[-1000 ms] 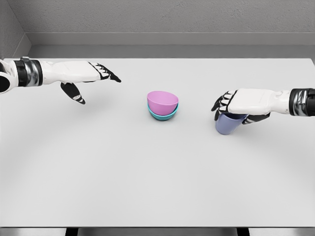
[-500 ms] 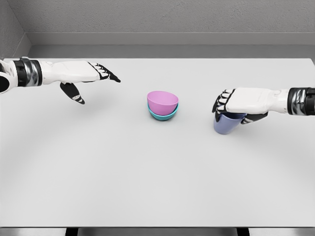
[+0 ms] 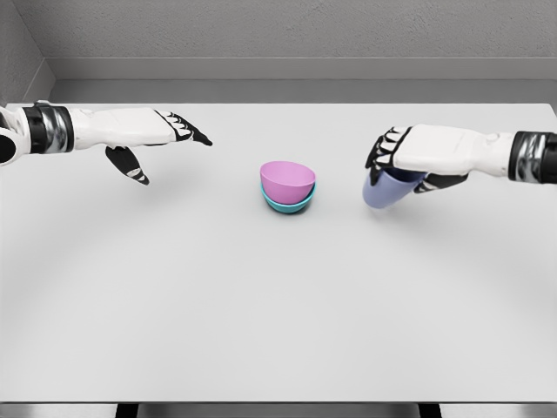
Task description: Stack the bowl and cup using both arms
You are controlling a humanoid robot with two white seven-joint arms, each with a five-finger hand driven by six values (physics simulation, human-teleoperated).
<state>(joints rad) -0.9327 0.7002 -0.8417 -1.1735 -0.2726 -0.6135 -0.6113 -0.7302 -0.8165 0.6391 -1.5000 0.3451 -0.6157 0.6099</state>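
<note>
Head view: right hand at right of frame, fingers wrapped around the cup, cup tilted and seemingly off the table. Pink bowl nested in teal bowl at centre, well apart from the cup. Left hand at upper left, fingers stretched out, holding nothing. Risk, as a judgement: tilted cup slipping from the grip, or striking the pink rim on arrival and pushing the stack aside.
</note>
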